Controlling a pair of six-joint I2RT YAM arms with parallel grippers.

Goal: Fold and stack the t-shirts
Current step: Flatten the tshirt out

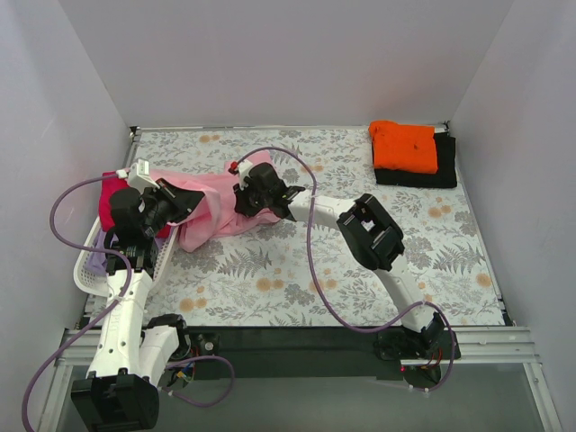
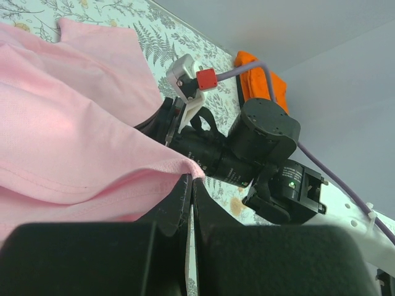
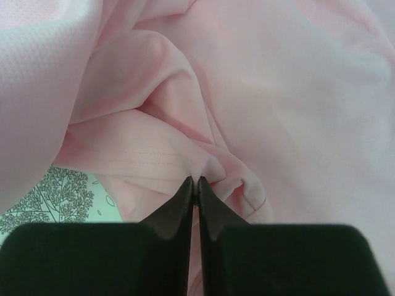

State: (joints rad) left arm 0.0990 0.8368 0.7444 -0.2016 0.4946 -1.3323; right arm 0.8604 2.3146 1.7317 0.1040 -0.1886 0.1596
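Top view: pink shirt (image 1: 211, 216) bunched at left of table (image 1: 468, 261), beside basket (image 1: 88, 270); orange shirt (image 1: 405, 146) stacked on black shirt (image 1: 447, 169), far right corner.
Left wrist view: left gripper (image 2: 190, 180) jaws clamped on pink hem.
Right wrist view: right gripper (image 3: 196, 180) jaws pinched together on pink fold.

Table (image 1: 252, 283) near-centre and right side open. Obstacles: basket (image 1: 85, 270) at left edge, pink shirt (image 1: 211, 220) far-left, shirt stack (image 1: 405, 148) in far-right corner.
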